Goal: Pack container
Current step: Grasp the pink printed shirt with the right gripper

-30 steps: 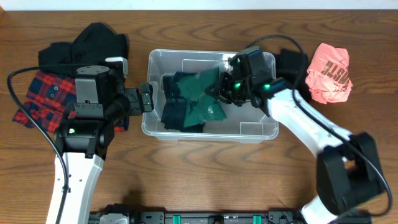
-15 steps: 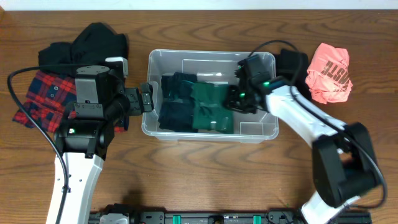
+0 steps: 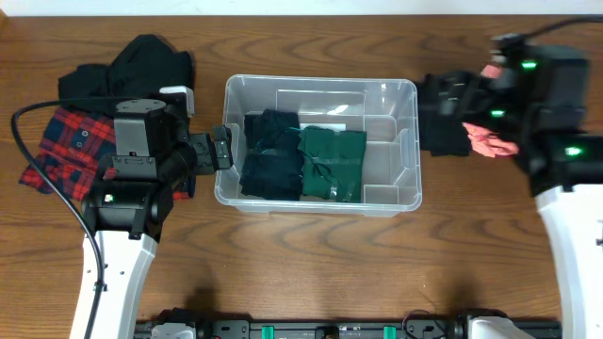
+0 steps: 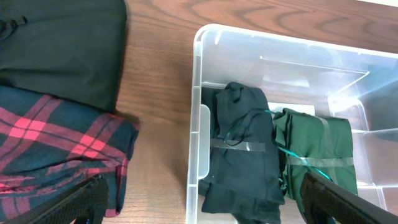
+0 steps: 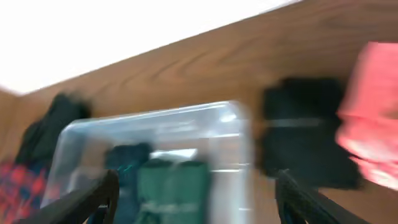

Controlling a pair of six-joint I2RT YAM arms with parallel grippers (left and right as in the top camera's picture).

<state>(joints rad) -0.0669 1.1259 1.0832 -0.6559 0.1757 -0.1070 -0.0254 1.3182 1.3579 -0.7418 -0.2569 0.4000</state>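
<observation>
The clear container [image 3: 388,193] stands mid-table. Inside lie a dark navy folded garment [image 3: 268,155] on the left and a green folded garment [image 3: 332,162] beside it, both taped. My left gripper [image 4: 208,202] is open and hovers above the container's left wall [image 4: 198,93], with nothing held; the overhead view shows it [image 3: 221,149] above that wall. My right gripper [image 5: 196,190] is open and empty, raised above and to the right of the container [image 5: 155,121]; that view is blurred by motion.
A black garment [image 3: 132,66] and a red plaid shirt [image 3: 57,155] lie left of the container. On the right are a black folded garment [image 3: 441,118] and a coral-pink one [image 3: 490,143], partly under my right arm [image 3: 556,104].
My right gripper opened and let go of the green garment, which now lies flat in the container. The right arm then pulled up and away to the right. The left arm has not moved.
</observation>
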